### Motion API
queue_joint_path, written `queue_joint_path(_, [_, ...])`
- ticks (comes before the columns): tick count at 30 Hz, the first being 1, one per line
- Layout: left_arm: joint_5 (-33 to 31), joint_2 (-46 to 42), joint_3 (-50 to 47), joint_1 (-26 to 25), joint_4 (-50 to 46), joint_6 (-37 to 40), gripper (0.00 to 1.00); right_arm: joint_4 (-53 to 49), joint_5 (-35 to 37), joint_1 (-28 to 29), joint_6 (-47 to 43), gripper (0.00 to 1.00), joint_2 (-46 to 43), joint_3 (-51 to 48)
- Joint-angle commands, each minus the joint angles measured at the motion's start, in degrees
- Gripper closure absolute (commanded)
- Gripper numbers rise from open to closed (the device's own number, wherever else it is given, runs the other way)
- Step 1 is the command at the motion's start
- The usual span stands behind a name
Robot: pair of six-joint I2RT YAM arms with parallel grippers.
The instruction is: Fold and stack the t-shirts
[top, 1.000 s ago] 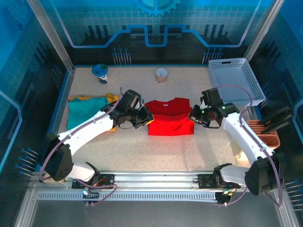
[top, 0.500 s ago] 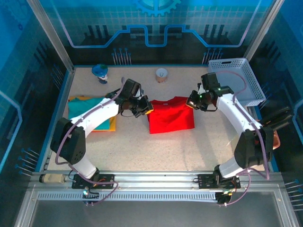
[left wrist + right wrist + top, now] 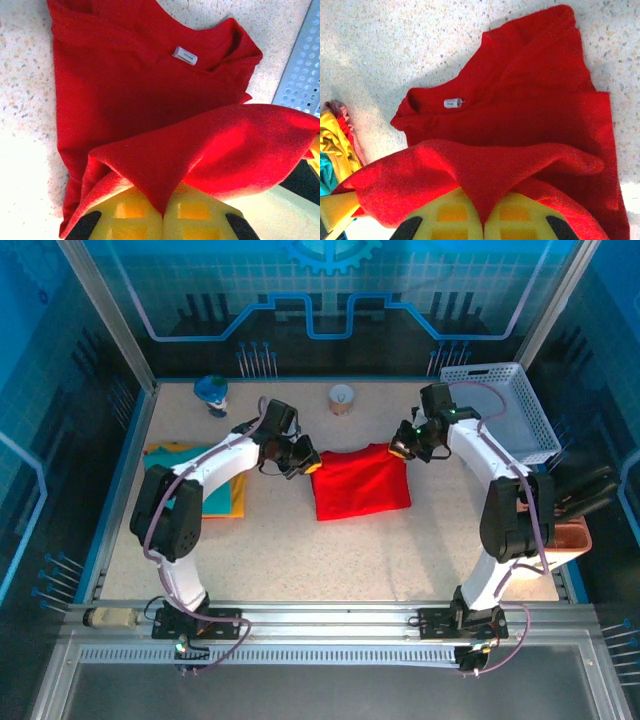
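Red t-shirt (image 3: 360, 488) lies mid-table, collar toward 12 o'clock. Left gripper (image 3: 306, 464) and right gripper (image 3: 399, 450) each pinch a lifted far corner. Bare table (image 3: 330, 560) opens at 6 o'clock.

The t-shirt (image 3: 360, 480) is plain bright red, with a small white neck label (image 3: 184, 55). One folded shirt (image 3: 168, 466) is teal and another (image 3: 238, 502) yellow-orange. The worktop (image 3: 300, 560) is speckled beige, and the basket (image 3: 505, 405) is a white lattice.
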Motion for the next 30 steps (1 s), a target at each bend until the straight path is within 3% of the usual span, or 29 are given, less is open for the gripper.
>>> queue_joint_path(1, [1.5, 3.6, 3.2, 1.8, 1.2, 2.1, 0.82, 3.5, 0.7, -1.2, -0.7, 0.78, 4.3, 2.8])
queue_joint_path(2, [1.5, 5.2, 4.6, 2.6, 1.0, 2.9, 0.72, 4.6, 0.7, -1.9, -0.2, 0.58, 6.3, 4.1])
queue_joint_path(3, [2.1, 6.7, 6.2, 3.7, 0.7, 3.3, 0.65, 4.8, -0.2, -2.5, 0.1, 0.45, 8.6, 5.9])
queue_joint_path(6, [4.4, 10.3, 11.7, 6.6, -1.4, 4.8, 0.55, 3.5, -2.4, -2.8, 0.7, 0.35, 12.9, 10.7])
queue_joint_path(9, [4.5, 8.9, 14.5, 7.1, -4.3, 7.2, 0.53, 4.5, -1.3, -1.9, -0.3, 0.23, 10.0, 8.5])
queue_joint_path(14, [3.6, 4.8, 12.4, 5.8, -7.3, 9.9, 0.51, 7.4, -2.9, -0.2, -0.3, 0.22, 2.6, 0.5])
queue_joint_path(19, [7.7, 2.9, 7.8, 2.8, -0.5, 5.8, 0.54, 12.3, -6.4, 4.0, 2.7, 0.22, -4.0, -7.9])
queue_joint_path(25, [10.7, 10.6, 11.8, -1.7, 4.9, 3.4, 0.55, 23.1, -8.8, 6.6, 6.9, 0.22, -8.7, -19.8])
queue_joint_path(30, [13.6, 17.9, 14.1, -1.5, 11.0, 2.1, 0.56, 35.0, -10.3, 6.5, 6.7, 0.23, -10.5, -31.8])
